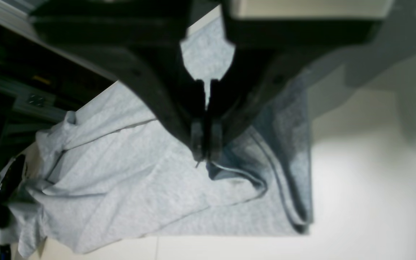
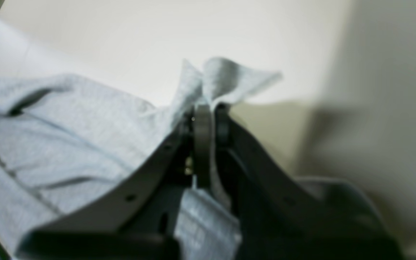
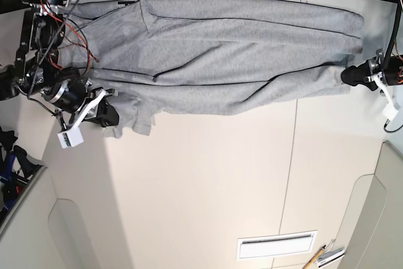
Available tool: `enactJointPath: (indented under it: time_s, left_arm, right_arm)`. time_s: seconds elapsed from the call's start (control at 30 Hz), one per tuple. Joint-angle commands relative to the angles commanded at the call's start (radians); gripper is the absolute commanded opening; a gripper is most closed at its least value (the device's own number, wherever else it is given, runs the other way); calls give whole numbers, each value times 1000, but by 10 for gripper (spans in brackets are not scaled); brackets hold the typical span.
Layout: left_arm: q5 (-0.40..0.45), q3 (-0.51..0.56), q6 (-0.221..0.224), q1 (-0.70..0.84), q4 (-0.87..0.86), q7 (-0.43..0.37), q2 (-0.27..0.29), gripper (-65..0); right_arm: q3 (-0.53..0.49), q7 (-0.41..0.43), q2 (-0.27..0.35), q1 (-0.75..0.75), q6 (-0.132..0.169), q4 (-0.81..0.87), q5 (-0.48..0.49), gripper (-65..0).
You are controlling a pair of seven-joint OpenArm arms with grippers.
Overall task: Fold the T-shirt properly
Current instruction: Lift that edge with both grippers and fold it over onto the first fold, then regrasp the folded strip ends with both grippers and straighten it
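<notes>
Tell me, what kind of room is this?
Probably a robot lab: a plain cream worktable with a heather-grey cotton T-shirt spread on it, two black robot grippers gripping it, and loose red wires.

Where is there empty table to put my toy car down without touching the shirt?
The wide pale table below the T-shirt is bare, between the shirt's lower edge and the slotted vent. It is crowded along the top, where the shirt stretches between the right gripper and the left gripper, both pinching cloth.

Bright, even light; both wrist views blurred, with soft grey shadows.
</notes>
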Motion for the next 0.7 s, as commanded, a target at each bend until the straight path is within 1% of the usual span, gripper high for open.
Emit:
enactJointPath:
  time_s: [0.13, 0.2, 0.33, 0.4, 0.53, 0.63, 0.7]
  left_arm:
    - [-27, 0, 0, 0, 10, 0, -27, -650]
    - [-29, 0, 0, 0, 23, 0, -38, -650]
    - [-29, 0, 0, 0, 29, 0, -52, -650]
    - [-29, 0, 0, 0, 29, 0, -60, -650]
    - [-30, 0, 0, 12, 29, 0, -66, -650]
    - [-35, 0, 0, 49, 29, 0, -66, -650]
    - [-58, 0, 0, 80, 29, 0, -65, -650]
  right_arm:
    - [109, -43, 7, -133, 1, 168, 86, -650]
    - [158, -45, 17, -187, 16, 226, 130, -650]
    - [240, -108, 21, -263, 16, 290, 206, -650]
    - [274, -116, 21, -295, 16, 295, 245, -650]
    - [315, -141, 21, -356, 16, 295, 270, -650]
    - [317, -143, 19, -402, 16, 295, 268, -650]
    - [317, -143, 18, -419, 15, 294, 247, -650]
